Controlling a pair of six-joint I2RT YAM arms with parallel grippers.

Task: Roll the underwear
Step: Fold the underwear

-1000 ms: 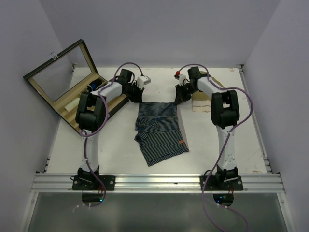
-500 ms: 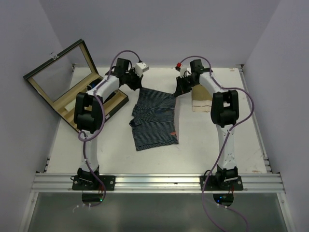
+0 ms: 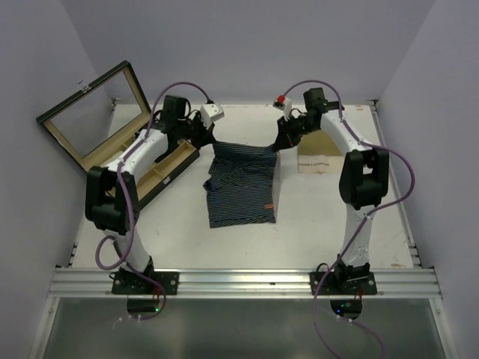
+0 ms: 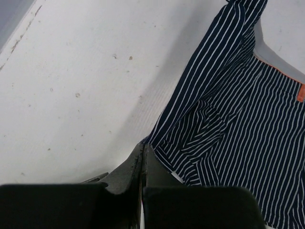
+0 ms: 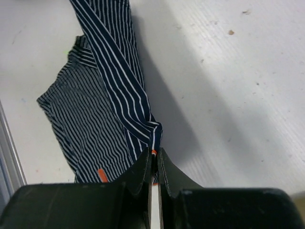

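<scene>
Left hand [image 4: 143, 151]: we see it pinched tight on the left far corner of the underwear [image 3: 241, 191].
Right hand [image 5: 155, 155]: clamped on the other far corner, with orange trim at its tips.
Underwear: the far edge is stretched between both hands and raised. The rest trails onto the worktop [image 3: 329, 217].
Long axis: runs from the hands toward the arm bases.

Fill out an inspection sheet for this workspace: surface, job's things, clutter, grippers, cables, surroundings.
Surface: white table, a few specks.
Job's things: striped underwear, unrolled, far edge lifted, near part lying on the table.
Clutter: open wooden box at left; tan packet at right.
Grippers: left gripper and right gripper each shut on a far corner of the underwear.
Cables: purple cables loop over both arms, off the cloth.
Surroundings: plain walls; metal rail at near edge.
</scene>
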